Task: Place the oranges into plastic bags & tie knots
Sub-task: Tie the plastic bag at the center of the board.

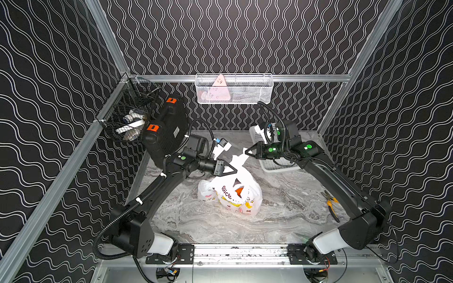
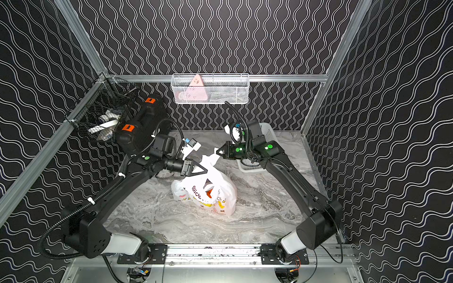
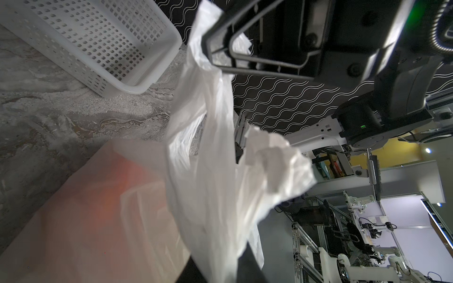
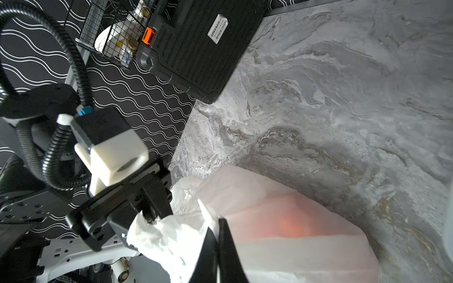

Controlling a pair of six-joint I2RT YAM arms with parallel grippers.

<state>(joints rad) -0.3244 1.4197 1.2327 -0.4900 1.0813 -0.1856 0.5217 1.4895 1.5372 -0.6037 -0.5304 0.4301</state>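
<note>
Mounting rail (image 1: 240, 252) nearest, arm bases on it. Pliers (image 1: 331, 204) on marble table (image 1: 191, 227), beside right arm. Plastic bag (image 1: 230, 198) mid-table, orange (image 1: 239, 191) showing through gap in top. Left gripper (image 1: 234, 169) at bag top, handle plastic between fingers; clamped or slack, cannot tell. Right gripper (image 1: 247, 152) clenched on handle strip (image 1: 239, 159), strip stretched up from bag. Perforated basket (image 1: 272, 167) behind right gripper.

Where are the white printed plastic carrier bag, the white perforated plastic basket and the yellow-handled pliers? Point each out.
white printed plastic carrier bag (image 1: 228, 196): in a top view, on its printed front.
white perforated plastic basket (image 3: 73, 66): left wrist view, on its side wall.
yellow-handled pliers (image 1: 330, 203): in a top view, on a handle.
</note>
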